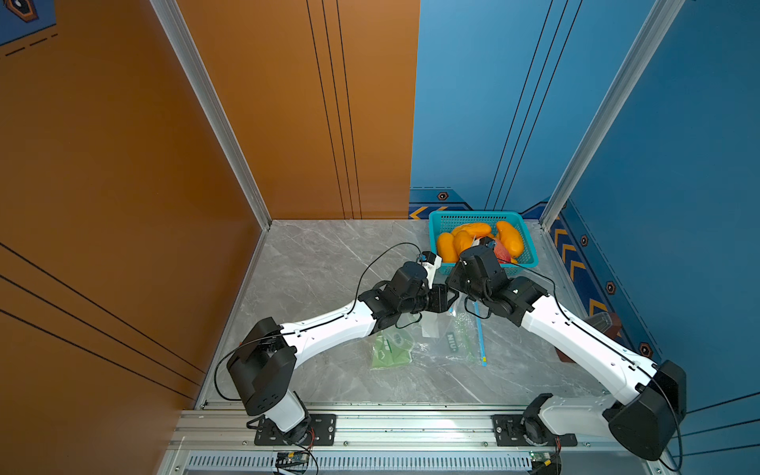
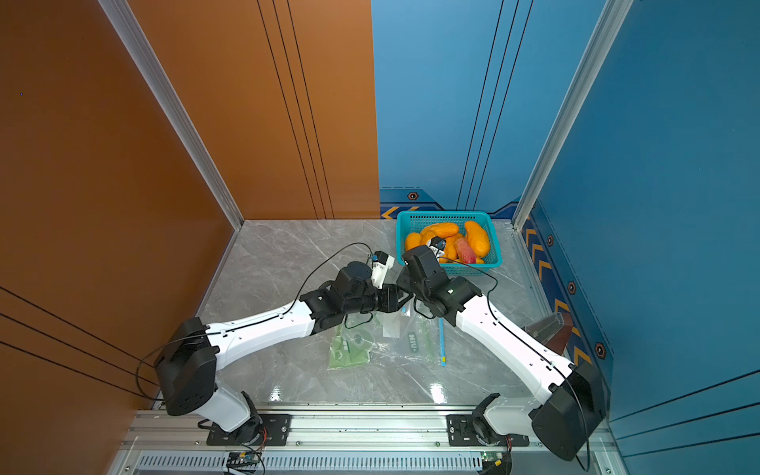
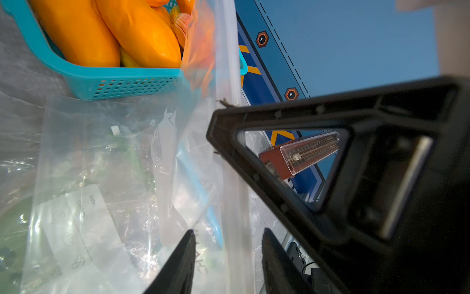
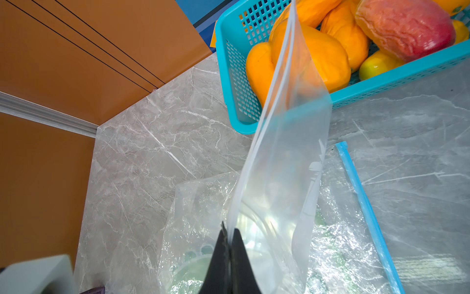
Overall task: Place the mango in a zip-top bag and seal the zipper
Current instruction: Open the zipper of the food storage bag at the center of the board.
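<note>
Several orange mangoes [image 1: 446,246] [image 2: 477,238] and a red one [image 4: 404,28] lie in a teal basket [image 1: 530,255] at the back right. In the right wrist view my right gripper [image 4: 230,229] is shut on the rim of a clear zip-top bag [image 4: 287,152] and holds it up off the pile. In the left wrist view my left gripper [image 3: 228,230] is open. Its jaws stand on either side of the same zip-top bag's white zipper strip [image 3: 230,178], apart from it. Both top views show the two grippers meeting just in front of the basket.
More bags lie flat under the arms: a green-printed one [image 1: 390,349] and one with a blue zipper strip [image 1: 480,337]. A brown metronome with a clear cover [image 1: 600,325] stands by the right wall. Orange and blue walls close in the marble table.
</note>
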Tool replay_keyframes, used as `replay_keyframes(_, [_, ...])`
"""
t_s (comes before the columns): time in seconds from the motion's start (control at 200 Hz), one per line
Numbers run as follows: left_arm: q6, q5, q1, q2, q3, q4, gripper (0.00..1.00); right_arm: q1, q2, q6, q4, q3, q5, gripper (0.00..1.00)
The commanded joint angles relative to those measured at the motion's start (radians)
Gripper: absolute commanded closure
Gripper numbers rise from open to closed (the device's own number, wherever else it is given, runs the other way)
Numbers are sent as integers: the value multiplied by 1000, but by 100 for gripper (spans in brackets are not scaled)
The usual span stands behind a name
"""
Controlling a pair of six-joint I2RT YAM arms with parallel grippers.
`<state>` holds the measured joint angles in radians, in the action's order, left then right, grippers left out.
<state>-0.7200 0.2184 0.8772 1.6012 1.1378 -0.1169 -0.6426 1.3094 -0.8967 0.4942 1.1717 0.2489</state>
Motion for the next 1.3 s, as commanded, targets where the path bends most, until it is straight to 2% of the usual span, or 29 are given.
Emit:
replay_keyframes(0.0, [14,26,-3,14,27,-18,70,-4,14,-12,-5,6,27,100])
replay_keyframes(0.11, [2,20,-16,-5,1,-25,86,4,15,-7,-5,3,12,100])
replay_keyframes(0.28, [-4,31,-34,-23,-20,-41,95,17,20,11,-5,4,-18,100])
replay_keyframes(0.33, [-8,34,-37,-22,-20,-40,95,20,22,22,-5,11,-30,93])
replay_keyframes(0.43, [-17,43,-49,-23,-24,-41,96,27,24,68,-1,29,-67,71])
replay_keyframes(0.515, [-24,46,-61,-34,-38,-51,98,42,8,113,17,49,-109,56])
replay_keyframes(0.656, [-29,58,-82,-45,-53,-55,98,94,-58,171,44,38,-182,47])
replay_keyframes(0.831, [-20,80,-92,-46,-56,-56,99,184,-96,214,52,1,-427,55])
replay_keyframes(0.891, [-10,95,-94,-45,-55,-55,99,194,-83,224,51,-3,-502,61])
replay_keyframes(0.996, [15,148,-99,-35,-52,-56,98,193,-44,239,40,4,-599,66])
replay_keyframes(1.296, [19,179,-106,-36,-63,-56,97,176,32,248,38,23,-648,74])
